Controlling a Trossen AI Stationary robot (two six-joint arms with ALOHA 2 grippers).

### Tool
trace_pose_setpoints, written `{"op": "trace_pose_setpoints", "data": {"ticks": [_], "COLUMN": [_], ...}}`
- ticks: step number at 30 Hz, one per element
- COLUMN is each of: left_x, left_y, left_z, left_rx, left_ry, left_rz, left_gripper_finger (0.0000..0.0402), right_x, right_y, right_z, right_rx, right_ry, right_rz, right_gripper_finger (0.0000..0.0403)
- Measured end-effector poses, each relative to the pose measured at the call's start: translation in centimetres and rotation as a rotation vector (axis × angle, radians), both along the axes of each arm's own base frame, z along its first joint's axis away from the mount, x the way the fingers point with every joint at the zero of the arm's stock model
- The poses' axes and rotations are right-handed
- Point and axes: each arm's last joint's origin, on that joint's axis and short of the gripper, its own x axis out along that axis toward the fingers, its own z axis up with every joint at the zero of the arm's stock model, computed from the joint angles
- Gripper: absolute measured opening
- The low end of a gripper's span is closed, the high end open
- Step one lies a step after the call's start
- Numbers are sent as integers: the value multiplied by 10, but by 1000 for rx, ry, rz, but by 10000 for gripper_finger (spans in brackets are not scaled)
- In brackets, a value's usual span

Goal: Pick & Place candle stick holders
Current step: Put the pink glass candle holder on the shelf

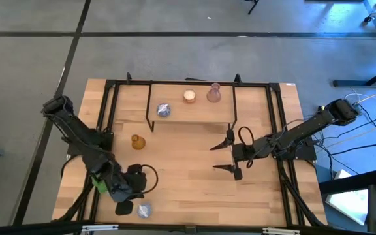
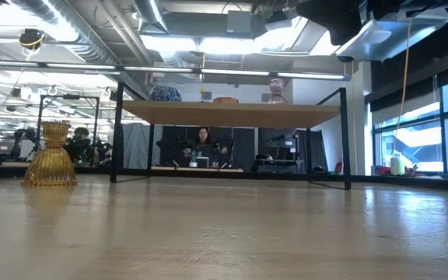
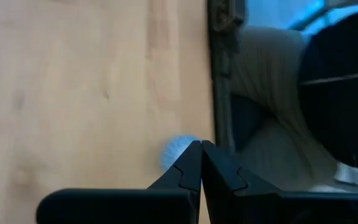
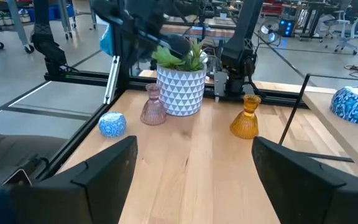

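Six glassy holders, three on the shelf and three on the desk; both end effectors empty.

Counted: two blue, two pink, one amber, one cream, plus one succulent [image 4: 181,87]. On the shelf [image 1: 194,115]: shelf blue [image 1: 164,110], cream [image 1: 189,96], shelf pink [image 1: 213,94]. On the desk [image 1: 188,186]: amber [image 4: 246,118], desk pink [image 4: 153,106] just beside the succulent, desk blue [image 4: 112,124] near the desk edge. Left end effector [image 3: 201,163] pinched fully closed on nothing, tips well above desk blue; right end effector [image 4: 194,168] spread wide, empty, mid-desk. Probably light, rigid, slick and breakable: best gripped gently at the narrow waist on amber and the pinks, across the belly on the round blues, by the sides on cream.
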Motion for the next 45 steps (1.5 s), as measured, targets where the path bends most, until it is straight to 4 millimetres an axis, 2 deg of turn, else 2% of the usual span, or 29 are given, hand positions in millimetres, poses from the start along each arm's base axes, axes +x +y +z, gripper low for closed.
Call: {"op": "trace_pose_setpoints", "data": {"ticks": [4, 10, 13, 18, 24, 32, 45], "left_x": [-7, -15, -11, -6, -6, -11, -4], "left_y": [-6, -14, -19, -22, -24, -15, -7], "left_z": [-6, -38, -50, -53, -40, -43, -43], "left_rx": [-84, -43, -28, -16, -5, 97, 174], "left_ry": [154, 483, 551, 573, 571, 630, 561], "left_rz": [30, 117, 124, 110, 114, 152, 138], "left_gripper_finger": [2, 2, 2, 2, 2, 2, 2], "right_x": [0, 0, 0, 0, 0, 0, 0], "right_y": [0, 0, 0, 0, 0, 0, 0], "right_z": [-1, -1, -1, -1, -1, -1, -1], "right_rx": [-2, 10, 10, 12, 12, 11, 11], "right_ry": [4, 13, 12, 13, 13, 15, 14], "right_rz": [1, -2, -2, -4, -9, -9, -11], "right_gripper_finger": [321, 321, 321, 321, 321, 321, 321]}}
